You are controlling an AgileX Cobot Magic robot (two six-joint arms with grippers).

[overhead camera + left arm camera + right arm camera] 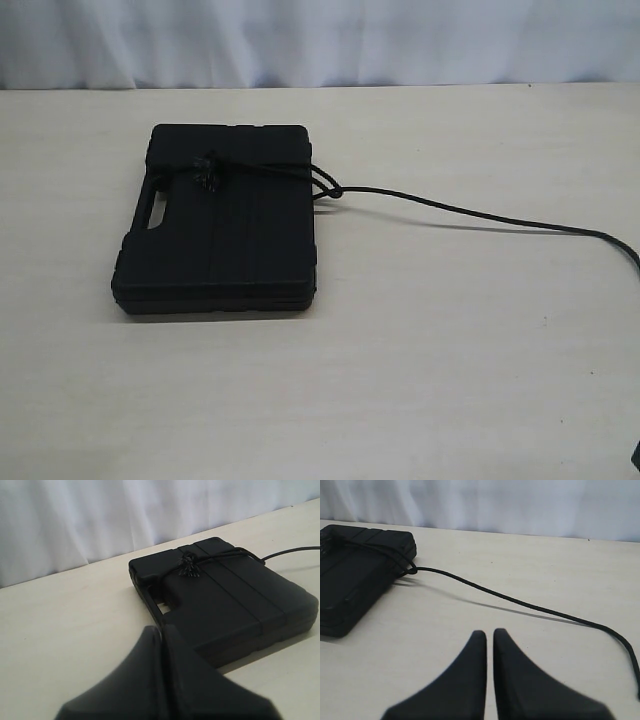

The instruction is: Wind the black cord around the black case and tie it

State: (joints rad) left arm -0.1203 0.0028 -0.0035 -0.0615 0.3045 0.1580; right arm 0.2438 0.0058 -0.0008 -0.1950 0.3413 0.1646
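Exterior view first: the black case lies flat on the pale table, handle slot toward the left. The black cord crosses the far end of the lid, with a frayed knotted tuft sitting on top. It's black on black, so I can't count how many passes go across. Off the case's right side the cord goes through a small loop, then trails right and gets cut off by the frame edge. A dark sliver in the bottom right corner is too small to identify.

Left wrist view: the left gripper is a blurry dark wedge, fingers pressed together with nothing between them. It's near the handle side of the case, but it doesn't touch. The tuft is sharp here, though the knot itself is hard to read.

Right wrist view: the right gripper is closed down to a thin slit and holds nothing, well apart from the cord. Only part of the case shows. The cord's loose end runs out of frame on one side.
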